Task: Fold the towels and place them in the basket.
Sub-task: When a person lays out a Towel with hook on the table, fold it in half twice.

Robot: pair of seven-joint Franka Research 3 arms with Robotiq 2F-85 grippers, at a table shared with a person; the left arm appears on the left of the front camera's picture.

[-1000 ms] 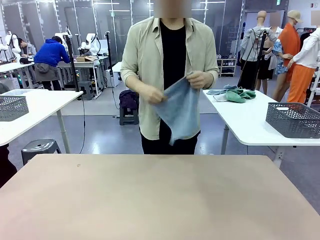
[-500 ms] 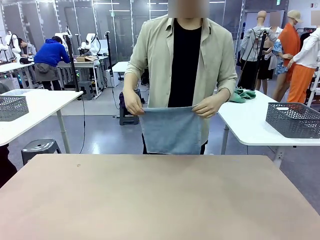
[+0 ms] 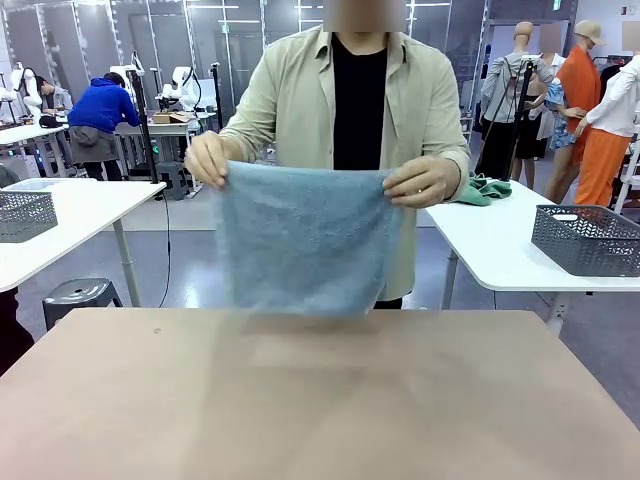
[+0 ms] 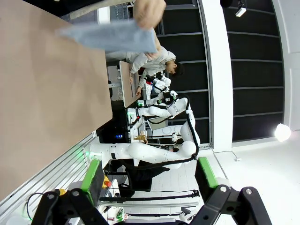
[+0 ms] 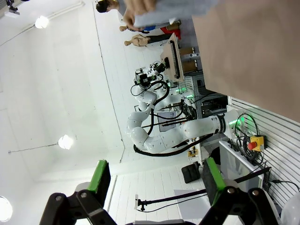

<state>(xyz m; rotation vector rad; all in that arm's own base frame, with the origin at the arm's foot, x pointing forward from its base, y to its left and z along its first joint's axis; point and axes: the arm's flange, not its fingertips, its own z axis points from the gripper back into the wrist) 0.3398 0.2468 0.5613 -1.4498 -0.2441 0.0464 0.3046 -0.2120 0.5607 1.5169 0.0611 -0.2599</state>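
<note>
A person across the table holds one pale blue-grey towel (image 3: 300,240) spread wide by its top corners, hanging just above the far edge of the brown table (image 3: 320,410). The same towel (image 4: 110,36) appears at the top of the left wrist view, and a blurred strip of that towel (image 5: 173,11) in the right wrist view. A dark grey lattice basket (image 3: 588,238) stands on the white side table at the right. My left gripper (image 4: 149,178) is open and holds nothing, far from the towel. My right gripper (image 5: 154,178) is likewise open and holds nothing.
Green cloths (image 3: 485,188) lie on the white side table (image 3: 500,250) behind the person's elbow. A second grey mesh basket (image 3: 25,212) sits on another white table at the left. A grey stool (image 3: 75,295) stands beyond the table's left corner.
The person has raised the towel and spread it wider, bringing it forward over the table's far edge. Both grippers stay open.
</note>
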